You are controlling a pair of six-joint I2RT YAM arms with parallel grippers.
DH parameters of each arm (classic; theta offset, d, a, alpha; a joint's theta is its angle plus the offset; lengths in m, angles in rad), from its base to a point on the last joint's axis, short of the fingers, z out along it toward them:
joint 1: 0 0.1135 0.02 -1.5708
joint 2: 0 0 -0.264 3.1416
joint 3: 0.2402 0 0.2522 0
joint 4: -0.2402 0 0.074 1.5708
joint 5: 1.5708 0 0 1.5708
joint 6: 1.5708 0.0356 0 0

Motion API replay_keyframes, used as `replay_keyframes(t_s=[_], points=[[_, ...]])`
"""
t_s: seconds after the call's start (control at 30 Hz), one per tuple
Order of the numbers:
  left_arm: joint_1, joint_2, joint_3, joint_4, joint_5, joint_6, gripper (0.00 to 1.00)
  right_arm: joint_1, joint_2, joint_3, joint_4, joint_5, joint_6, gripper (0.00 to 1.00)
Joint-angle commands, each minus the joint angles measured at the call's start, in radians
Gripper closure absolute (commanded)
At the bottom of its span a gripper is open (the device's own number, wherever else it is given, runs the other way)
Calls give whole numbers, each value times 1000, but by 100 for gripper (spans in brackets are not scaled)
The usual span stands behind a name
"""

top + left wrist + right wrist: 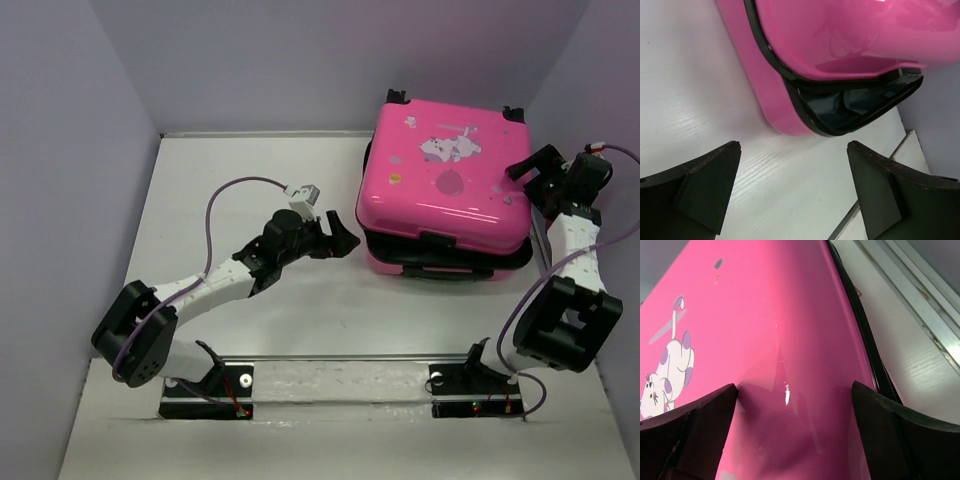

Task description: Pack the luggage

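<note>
On the table, the luggage is set at the far right, with its lid lowered, though a gap is seen at the corner facing the left gripper. That gripper is held released just beside the corner, and the right gripper is spread wide over the lid's right edge, nothing being grasped by either. The lid would best be pressed down squarely, with both shells aligned, so that the gap is closed evenly.
</note>
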Motion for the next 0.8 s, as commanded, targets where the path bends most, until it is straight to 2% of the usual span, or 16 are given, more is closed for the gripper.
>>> replay_keyframes(t_s=[0.0, 0.1, 0.27, 0.4, 0.5, 0.57, 0.67, 0.77], points=[[-5, -20, -43, 66, -30, 6, 1, 68, 49, -129, 12, -302, -5, 1], [-3, -42, -72, 63, -98, 24, 1, 168, 102, -123, 3, -406, -72, 5], [24, -120, -155, 48, -229, 18, 1, 419, 196, -16, -3, -437, -123, 11], [76, -184, -168, -24, -317, 32, 1, 531, 256, 43, 37, -451, -101, 15], [141, -270, -171, -76, -348, 45, 1, 594, 265, 76, 51, -456, -81, 18], [216, -328, -154, -118, -348, 39, 1, 594, 245, 70, 55, -416, -60, 20], [245, -402, -126, -150, -330, 26, 1, 594, 185, 47, 72, -304, -57, 19], [251, -469, -51, -266, -378, 54, 1, 562, 152, 50, 57, -244, -66, 18]])
